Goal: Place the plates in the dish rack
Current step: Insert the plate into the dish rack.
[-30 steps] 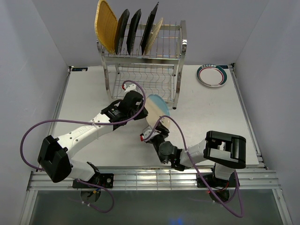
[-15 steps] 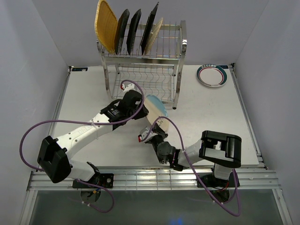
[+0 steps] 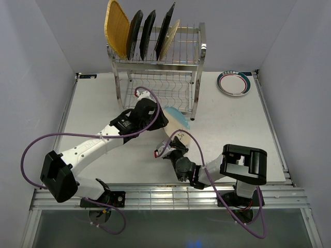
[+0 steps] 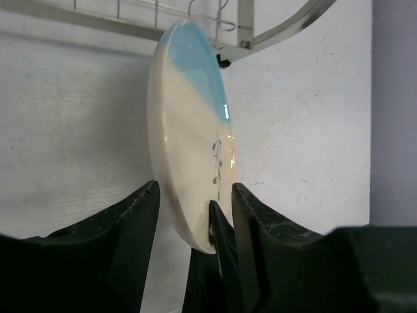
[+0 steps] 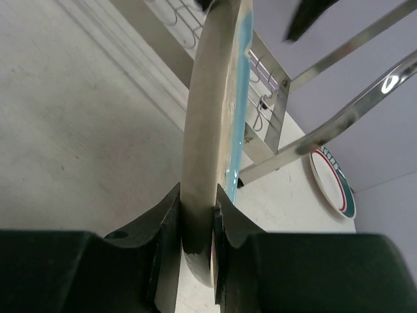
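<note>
since a second ago the left gripper (image 4: 195, 189) has let go: its jaws now stand apart on either side of the cream-blue plate (image 4: 192, 117), while the right gripper (image 5: 195, 192) has pinched tight on that plate's lower rim. i see the plate on edge above the white table (image 3: 232, 129), just in front of the dish rack (image 3: 155, 62), with pale walls (image 3: 36, 62) around. only the top view shows five plates (image 3: 147, 28) standing in the upper tier. the teal-rimmed plate (image 3: 234, 82) lies flat at far right.

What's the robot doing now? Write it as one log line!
right claw: shut on round cream-and-blue plate | left claw: open around same plate | steel wire dish rack: five plates on top shelf
</note>
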Robot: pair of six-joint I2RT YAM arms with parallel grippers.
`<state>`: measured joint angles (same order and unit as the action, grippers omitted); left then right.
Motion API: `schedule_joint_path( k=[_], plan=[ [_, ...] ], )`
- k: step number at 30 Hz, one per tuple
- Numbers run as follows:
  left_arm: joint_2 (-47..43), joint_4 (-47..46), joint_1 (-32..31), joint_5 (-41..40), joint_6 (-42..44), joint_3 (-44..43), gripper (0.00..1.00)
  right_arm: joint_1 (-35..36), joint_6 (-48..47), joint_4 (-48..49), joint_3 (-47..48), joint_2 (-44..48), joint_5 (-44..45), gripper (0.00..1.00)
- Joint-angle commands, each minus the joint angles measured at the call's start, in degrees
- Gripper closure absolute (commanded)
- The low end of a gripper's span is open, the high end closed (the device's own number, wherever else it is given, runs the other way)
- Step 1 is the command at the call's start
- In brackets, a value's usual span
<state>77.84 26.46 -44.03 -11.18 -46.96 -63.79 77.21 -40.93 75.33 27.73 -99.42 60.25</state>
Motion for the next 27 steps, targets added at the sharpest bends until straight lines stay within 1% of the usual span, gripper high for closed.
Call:
schedule_joint_path(
  k=[1, 2, 3, 7, 8, 9, 10, 12, 13, 14, 17, 20, 22, 23, 24, 25, 27],
  plan=[
    [-4.98, -6.15, -0.35, 1.42, 2.13, -3.71, 0.4, -0.31, -2.67, 26.62, -1.53, 2.38, 3.65, 0.92],
    [-5.16, -6.59, -0.35, 1.6, 2.31, -3.54, 0.36, -0.22, -2.67, 26.62, -1.71, 2.82, 3.65, 0.92],
    [-5.16, -6.68, -0.35, 1.6, 2.57, -3.53, 0.29, -0.3, -2.58, 26.62, -2.14, 3.26, 3.73, 0.92],
    [-6.29, -8.08, -0.27, 1.25, 3.71, -2.57, 0.18, -0.22, -1.62, 25.84, -4.34, 7.99, 3.91, 0.92],
    [-6.65, -9.22, -0.35, 1.16, 3.98, -2.13, 0.17, -0.13, -0.83, 24.53, -4.78, 9.31, 3.74, 0.92],
    [-7.0, -9.84, -0.35, 1.16, 4.07, -1.17, 0.15, -0.22, 1.96, 22.51, -5.13, 10.72, 3.39, 0.92],
    [-7.35, -10.46, -0.35, 1.16, 4.42, -0.64, 0.14, -0.22, 3.82, 17.36, -5.83, 14.13, 2.86, 0.92],
    [-8.23, -11.6, -0.35, 0.81, 4.77, 0.07, 0.14, -0.22, 8.73, 12.67, -6.63, 17.57, 0.84, 0.92],
    [-8.5, -11.87, -0.35, 0.63, 5.21, 0.24, 0.13, -0.22, 10.06, 10.82, -7.07, 20.98, 0.31, 0.92],
    [-8.76, -12.39, -0.35, 0.46, 5.47, 0.33, 0.13, -0.22, 11.3, 6.97, -7.59, 22.67, -0.56, 0.92],
    [-9.55, -13.36, -0.35, -0.59, 6.52, 0.86, 0.13, -0.22, 14.03, 0.46, -7.77, 28.39, -1.45, 0.92],
    [-10.08, -14.5, -0.35, -2.79, 7.32, 1.65, 0.13, -0.22, 16.3, -4.12, -7.51, 33.48, -2.06, 0.92],
    [-10.52, -15.9, -0.35, -3.23, 8.72, 2.35, 0.13, -0.22, 18.33, -10.44, -6.37, 37.77, -2.41, 0.92],
    [-10.61, -17.13, -0.35, -3.67, 9.25, 3.14, 0.13, -0.22, 20.86, -13.08, -5.85, 39.28, -3.11, 0.92],
    [-10.69, -17.75, -0.35, -4.02, 9.95, 3.58, 0.13, -0.22, 22.37, -19.37, -4.19, 40.69, -3.47, 0.92],
    [-11.13, -18.63, -0.27, -4.11, 10.74, 3.93, 0.13, -0.22, 23.95, -22.22, -3.3, 43.4, -3.65, 0.92],
    [-11.4, -20.74, -0.35, -5.07, 12.41, 5.07, 0.12, -0.22, 26.93, -26.79, -1.63, 45.79, -4.96, 0.92]
  ],
)
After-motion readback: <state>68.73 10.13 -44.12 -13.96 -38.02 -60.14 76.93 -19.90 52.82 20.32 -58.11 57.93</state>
